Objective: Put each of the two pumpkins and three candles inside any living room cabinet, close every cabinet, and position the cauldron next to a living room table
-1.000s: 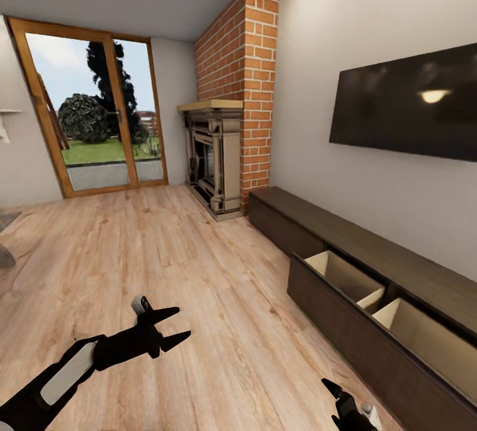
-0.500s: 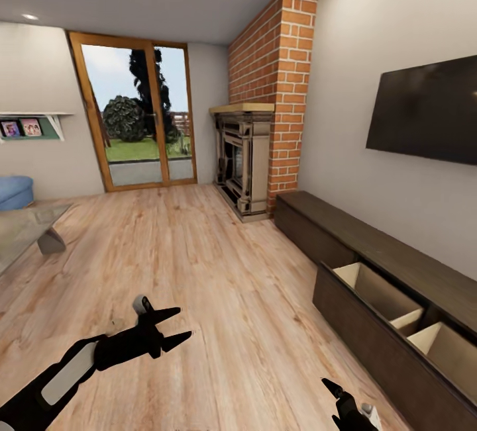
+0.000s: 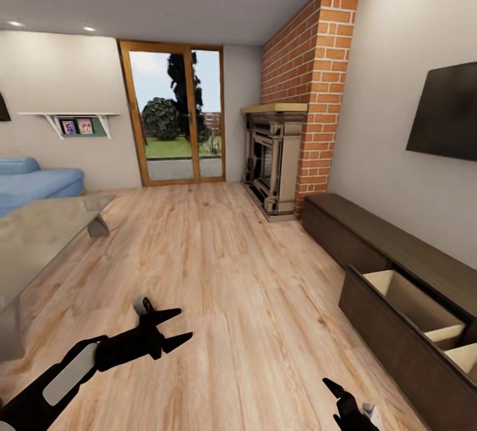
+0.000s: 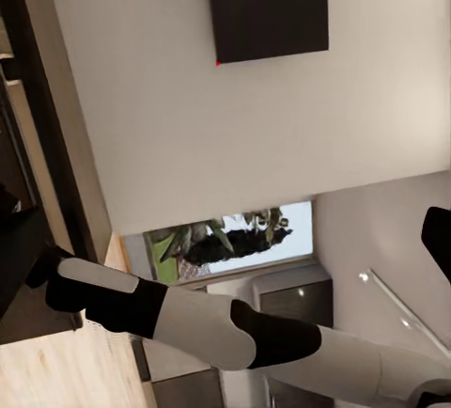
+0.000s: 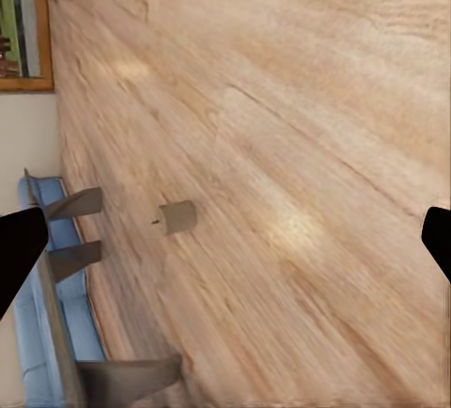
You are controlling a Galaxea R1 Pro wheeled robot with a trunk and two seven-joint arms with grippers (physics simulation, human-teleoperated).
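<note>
While one candle stands upright on the floor near the grey legs of the table, as our right wrist view shows, we have nothing in either gripper. The cabinet runs along the wall at our right, and its near drawer stands pulled out; what we can see of its pale inside looks bare, though much of it is cut off. So, as we judge it, most of the task is still ahead: this candle needs collecting, we see no pumpkin or cauldron from here, and the drawer must be pushed shut at the end. Our left gripper hovers high over the floor with its jaws spread and nothing between them. Our right gripper sits at the bottom edge of the head view; its jaws also look spread, with nothing between them.
</note>
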